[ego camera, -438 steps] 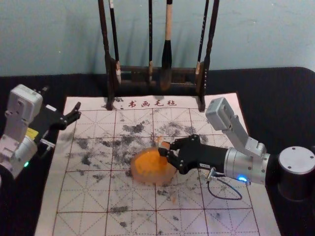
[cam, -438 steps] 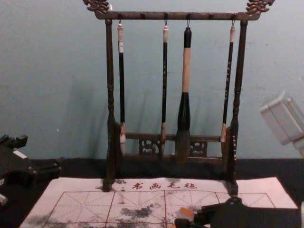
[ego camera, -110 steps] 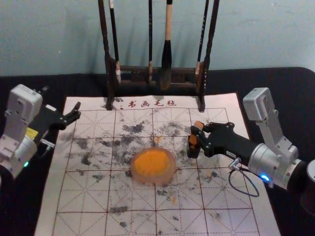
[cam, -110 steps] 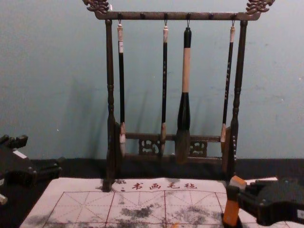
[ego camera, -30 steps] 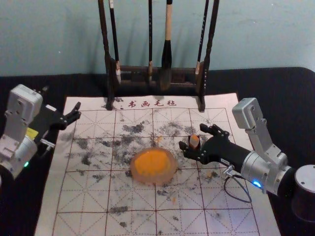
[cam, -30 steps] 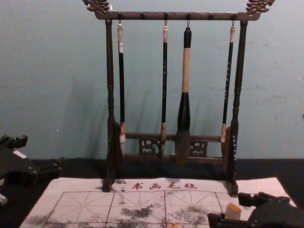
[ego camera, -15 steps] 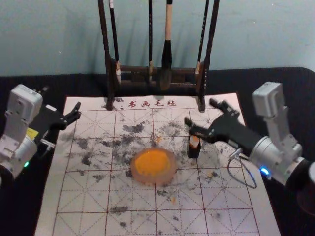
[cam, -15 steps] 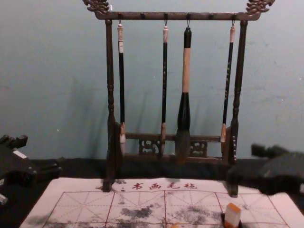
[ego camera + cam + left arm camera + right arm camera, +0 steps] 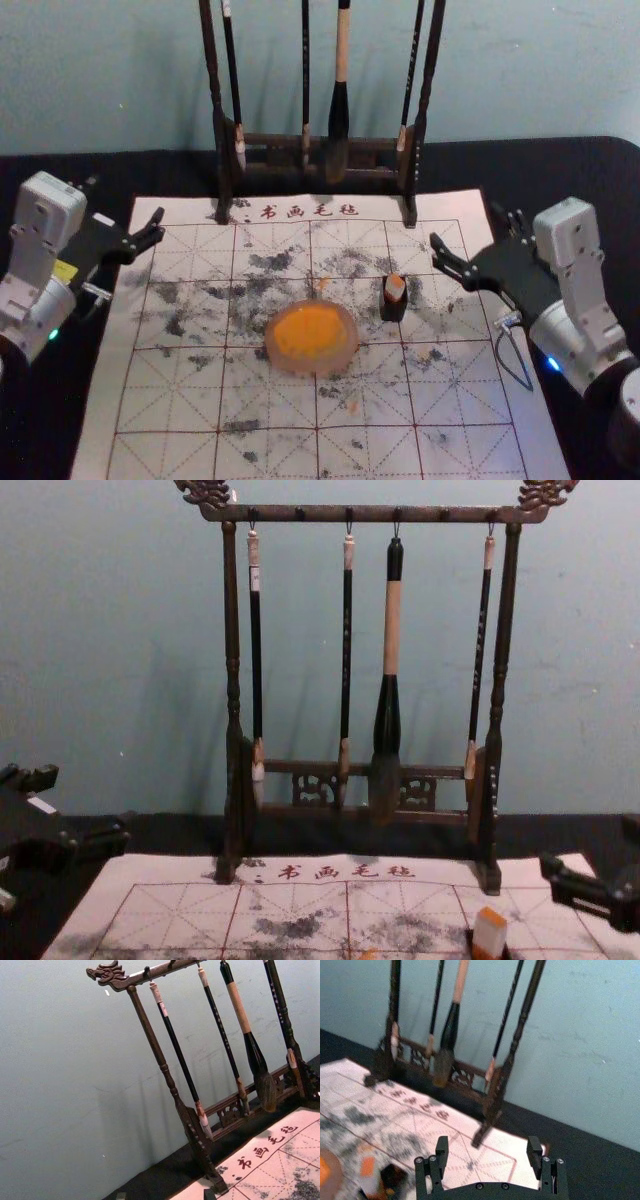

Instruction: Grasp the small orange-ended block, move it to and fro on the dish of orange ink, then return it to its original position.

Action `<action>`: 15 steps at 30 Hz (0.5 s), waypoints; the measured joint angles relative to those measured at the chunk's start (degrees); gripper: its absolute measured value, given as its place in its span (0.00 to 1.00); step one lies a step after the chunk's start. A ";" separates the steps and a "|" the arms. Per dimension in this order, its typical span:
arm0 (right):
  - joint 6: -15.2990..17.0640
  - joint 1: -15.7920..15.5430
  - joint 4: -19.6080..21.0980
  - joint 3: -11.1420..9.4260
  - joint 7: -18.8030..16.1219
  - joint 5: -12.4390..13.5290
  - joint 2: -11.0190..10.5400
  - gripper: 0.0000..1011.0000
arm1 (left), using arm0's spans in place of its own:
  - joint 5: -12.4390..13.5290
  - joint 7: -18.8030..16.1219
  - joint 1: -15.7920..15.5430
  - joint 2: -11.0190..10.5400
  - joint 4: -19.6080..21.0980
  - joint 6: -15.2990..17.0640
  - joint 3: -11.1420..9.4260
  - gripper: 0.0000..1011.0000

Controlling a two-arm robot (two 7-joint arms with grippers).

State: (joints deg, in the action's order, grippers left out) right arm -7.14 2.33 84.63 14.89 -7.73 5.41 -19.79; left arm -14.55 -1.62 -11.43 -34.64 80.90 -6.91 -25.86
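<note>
The pale block with an orange end (image 9: 396, 290) stands in a small dark holder (image 9: 393, 311), right of the round dish (image 9: 272, 350) of orange ink (image 9: 308, 330). Off to the block's right and farther back, my right gripper (image 9: 468, 227) is open and holds nothing. The block (image 9: 368, 1167) and the dish (image 9: 332, 1182) also appear in the right wrist view, to the left of the spread fingertips of the right gripper (image 9: 488, 1149). The left gripper (image 9: 125, 199) is parked open at the mat's far left corner; its tips edge into the left wrist view, left gripper (image 9: 165, 1195).
A dark wooden rack (image 9: 270, 141) with several hanging brushes stands at the mat's back edge. The white gridded mat (image 9: 180, 400), stained with ink, lies on a black tabletop (image 9: 590, 190). A plain wall rises behind the rack.
The right gripper has opened around the block, let it go in the holder and drawn back to the right. The block has stayed in the holder. The left gripper has not moved.
</note>
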 joint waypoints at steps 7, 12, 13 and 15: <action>-0.49 0.23 -3.18 -0.19 1.11 -2.75 1.11 0.99 | 0.00 0.00 0.00 0.00 0.00 0.00 0.00 0.99; -0.46 0.24 -3.14 -0.20 1.12 -2.75 1.09 0.99 | 0.00 0.00 0.00 0.00 0.00 0.00 0.00 0.99; -0.46 0.24 -3.10 -0.20 1.12 -2.75 1.07 0.99 | 0.00 0.00 0.00 0.00 0.00 0.00 0.00 0.99; -0.46 0.24 -3.04 -0.20 1.11 -2.74 1.05 0.99 | 0.00 0.00 0.00 0.00 0.00 0.00 0.00 0.99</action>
State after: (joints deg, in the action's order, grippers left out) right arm -7.60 2.57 81.59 14.70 -6.61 2.67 -18.75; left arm -14.55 -1.62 -11.43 -34.65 80.90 -6.91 -25.86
